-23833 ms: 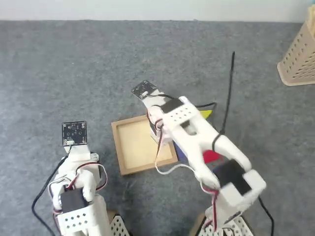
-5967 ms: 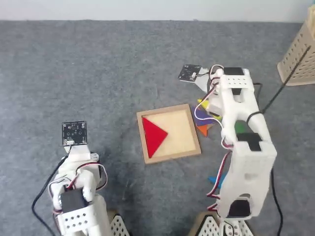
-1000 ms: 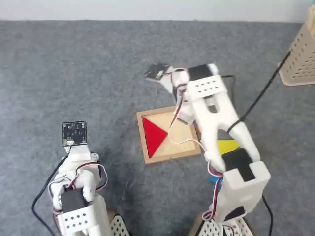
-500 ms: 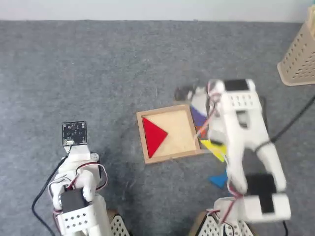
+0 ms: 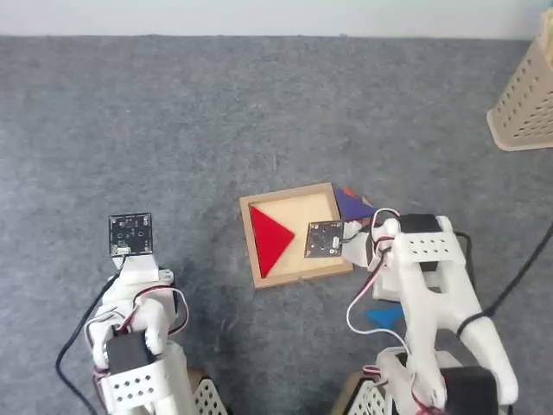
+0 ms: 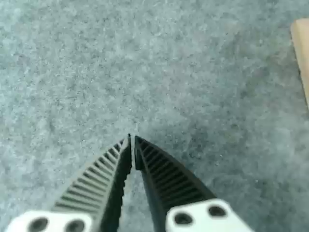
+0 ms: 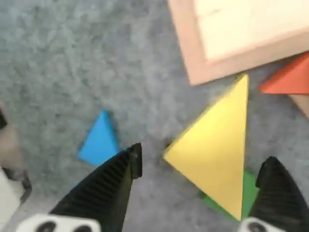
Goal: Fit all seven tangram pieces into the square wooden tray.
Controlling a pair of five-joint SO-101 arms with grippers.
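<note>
Tangram pieces lie partly inside and partly beside the wooden tray (image 5: 286,192), which sits at the centre of the high view on grey carpet (image 5: 173,112). A red triangle (image 5: 270,239) lies inside the tray against its left wall. A purple piece (image 5: 352,204) lies just outside the tray's upper right corner. A blue piece (image 5: 384,317) lies on the carpet to the lower right of the tray.

Right gripper (image 7: 203,164): the claw is wide open, with one finger on each side of a yellow triangle (image 7: 216,150). Whether either finger touches it cannot be told. A green piece (image 7: 248,187) lies partly under the yellow triangle. An orange piece (image 7: 289,79) lies beside the tray's outer wall.

Left gripper (image 6: 133,140): the claw is closed to a narrow slit and grips nothing. It is above the carpet, on the arm at the lower left of the high view.
</note>
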